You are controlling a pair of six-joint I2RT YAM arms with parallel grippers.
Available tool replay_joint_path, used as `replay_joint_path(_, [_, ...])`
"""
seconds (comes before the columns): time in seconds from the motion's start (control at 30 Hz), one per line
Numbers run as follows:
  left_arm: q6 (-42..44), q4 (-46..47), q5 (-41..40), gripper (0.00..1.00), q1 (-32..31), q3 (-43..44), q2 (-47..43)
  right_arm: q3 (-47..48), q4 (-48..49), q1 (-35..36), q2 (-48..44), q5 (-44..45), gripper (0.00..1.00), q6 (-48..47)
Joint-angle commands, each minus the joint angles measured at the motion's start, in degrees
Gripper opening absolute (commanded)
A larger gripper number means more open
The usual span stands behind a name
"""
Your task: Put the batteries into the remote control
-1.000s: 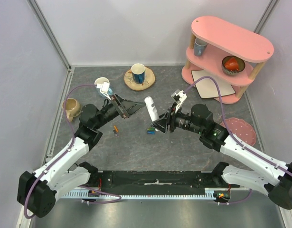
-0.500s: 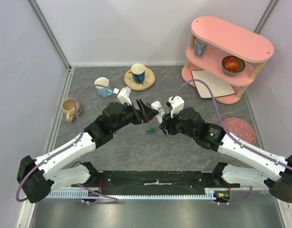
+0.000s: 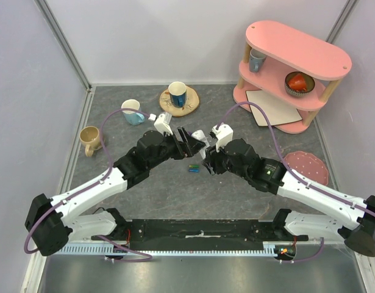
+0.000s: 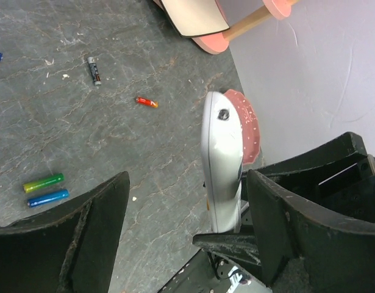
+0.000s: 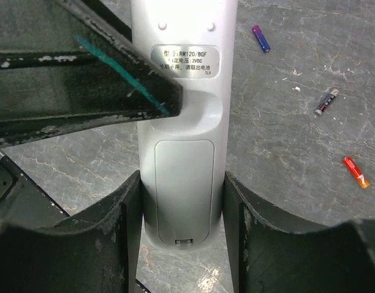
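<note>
The white remote control (image 5: 182,122) is held clear of the table, its back with the shut battery cover facing the right wrist camera. My right gripper (image 5: 182,178) is shut on its lower end. In the top view the remote (image 3: 200,136) sits between both grippers. My left gripper (image 4: 188,178) is open, its jaws either side of the remote (image 4: 221,165), and one finger (image 5: 114,79) lies across the remote's back. On the table lie batteries: green (image 4: 43,182), blue (image 4: 48,198), red (image 4: 146,102), dark (image 4: 94,70), and purple-red (image 5: 261,38).
A pink three-tier shelf (image 3: 297,61) stands at the back right with a white mat (image 3: 274,112) on its bottom board. A pink coaster (image 3: 310,166) lies at the right. A cup on a wooden coaster (image 3: 178,94), a white-blue mug (image 3: 132,112) and a tan mug (image 3: 91,139) stand at the back left.
My left arm swung right from the left side until its open jaws reached the remote. My right gripper shifted slightly down with the remote.
</note>
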Motion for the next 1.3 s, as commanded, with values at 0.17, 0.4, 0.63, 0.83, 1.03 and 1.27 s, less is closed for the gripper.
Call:
replay_joint_path(0.17, [0.0, 8.5, 2.0, 0.74, -1.0, 3.1, 3.4, 3.2, 2.0, 0.8, 0.1, 0.5, 0.39, -0.6])
replay_joint_path(0.4, [-0.3, 10.5, 2.4, 0.56, -1.8, 3.0, 5.7, 3.2, 2.2, 0.9, 0.4, 0.6, 0.39, -0.3])
replay_joint_path(0.63, [0.0, 11.5, 2.8, 0.54, -2.0, 3.1, 6.9, 3.3, 2.3, 1.1, 0.7, 0.3, 0.39, -0.4])
replay_joint_path(0.83, [0.0, 12.9, 3.0, 0.31, -2.0, 2.2, 7.0, 3.2, 2.3, 1.2, 0.8, 0.3, 0.38, -0.4])
replay_joint_path(1.03, [0.1, 14.4, 3.7, 0.02, -2.0, 0.9, 6.8, 3.1, 2.3, 1.2, 0.3, 0.2, 0.4, -0.5])
replay_joint_path(1.27, [0.1, 19.7, -4.6, 0.02, -2.0, -5.5, 1.4, 5.6, -2.6, 1.3, -1.9, 3.5, 0.97, 2.3])
